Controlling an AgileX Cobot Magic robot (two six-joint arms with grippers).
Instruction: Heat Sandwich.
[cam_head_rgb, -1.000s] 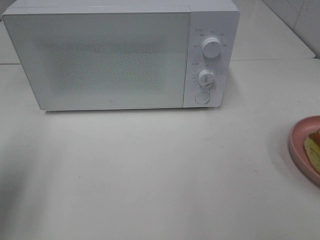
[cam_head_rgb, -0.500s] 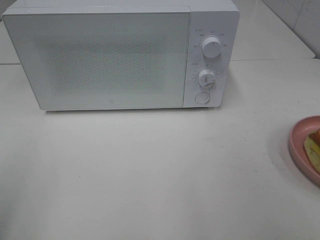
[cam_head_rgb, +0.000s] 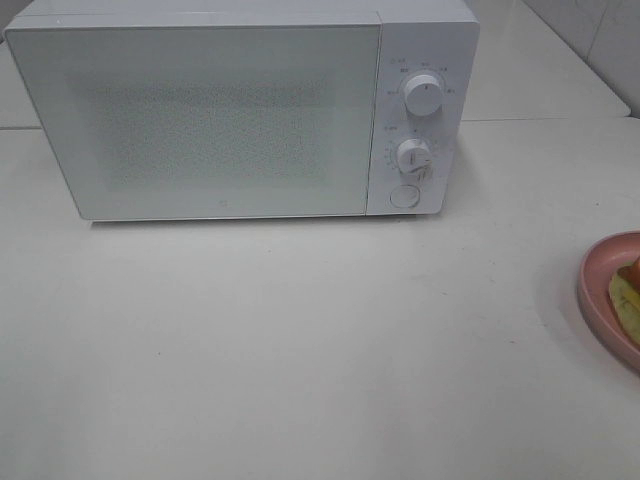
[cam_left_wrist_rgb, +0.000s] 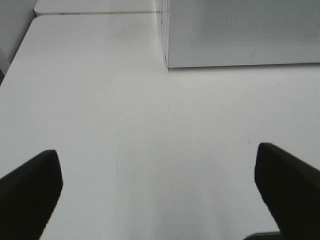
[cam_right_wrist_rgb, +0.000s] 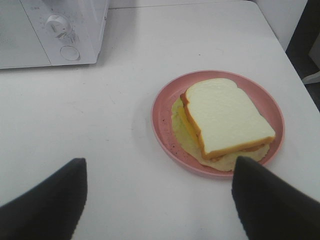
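Black left gripper (cam_left_wrist_rgb: 159, 187) spread wide, gripping nothing, over bare table (cam_left_wrist_rgb: 100, 100) near microwave (cam_left_wrist_rgb: 240, 32). Right gripper (cam_right_wrist_rgb: 159, 200) likewise parted and unladen (fingers clear of everything), short of sandwich (cam_right_wrist_rgb: 225, 117), on pink plate (cam_right_wrist_rgb: 165, 120), beside microwave.
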